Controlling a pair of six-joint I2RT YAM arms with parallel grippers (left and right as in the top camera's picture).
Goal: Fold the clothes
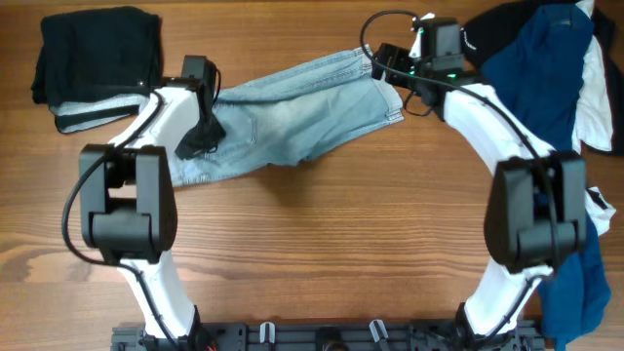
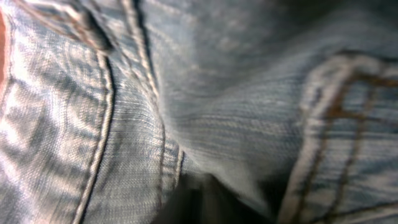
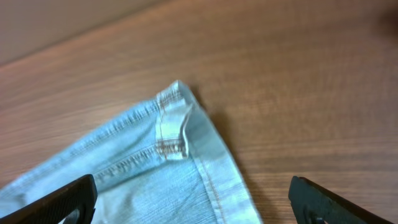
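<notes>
The light-blue denim shorts [image 1: 292,112] lie spread slantwise across the middle of the wooden table. My left gripper [image 1: 202,136] sits on their left part. In the left wrist view, denim [image 2: 236,106] with seams and a pocket edge fills the frame and bunches into the dark jaws [image 2: 211,205], which are shut on it. My right gripper [image 1: 382,66] hovers over the shorts' upper right corner. In the right wrist view its fingers [image 3: 193,193] are wide open and empty, either side of the hemmed corner [image 3: 174,130].
A folded black garment [image 1: 97,54] lies at the back left with a grey-white piece [image 1: 83,115] under its front edge. A pile of navy-blue, black and white clothes [image 1: 546,58] is at the back right. More blue cloth [image 1: 585,283] hangs at the right edge.
</notes>
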